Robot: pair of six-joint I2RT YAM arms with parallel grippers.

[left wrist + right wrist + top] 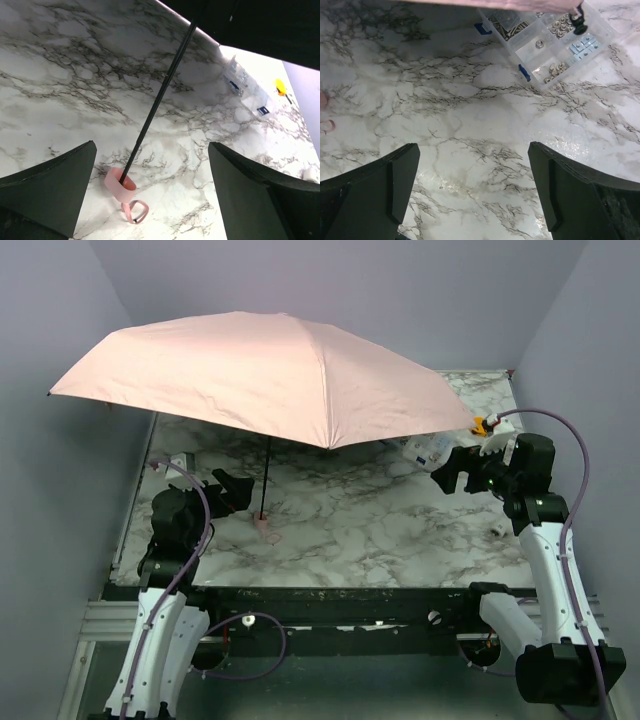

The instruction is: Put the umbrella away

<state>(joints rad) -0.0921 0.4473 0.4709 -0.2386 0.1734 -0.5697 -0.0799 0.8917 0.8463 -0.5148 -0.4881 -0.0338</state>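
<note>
Arm bases (top external view): bolted at the near edge, below the marble table.
Left gripper: jaws spread wide, nothing held; it is raised over the marble, just left of the shaft.
Right gripper: jaws spread wide, nothing held; it sits below the canopy's right rim, near the clear box.
Umbrella: fully open and standing handle-down on the table; its pale pink canopy is tilted and covers the table's far half.
Shaft: thin and dark, running from the canopy down to the handle, which rests on the marble between the arms, closer to the left one.
Clear box: on the table, partly under the canopy's right rim; a yellow object lies just beyond that rim.
Fingers (left wrist view): two dark fingers far apart at the lower corners.
Handle (left wrist view): pink, on the marble between the fingers, touching neither; the strap loops beside it.
Shaft (left wrist view): leans up and right to the canopy's dark underside.
Fingers (right wrist view): wide apart, with bare marble between them.
Clear box (right wrist view): its compartments hold small metal hardware and it has blue latches; the pink canopy rim and a black rib tip overlap its far side.
</note>
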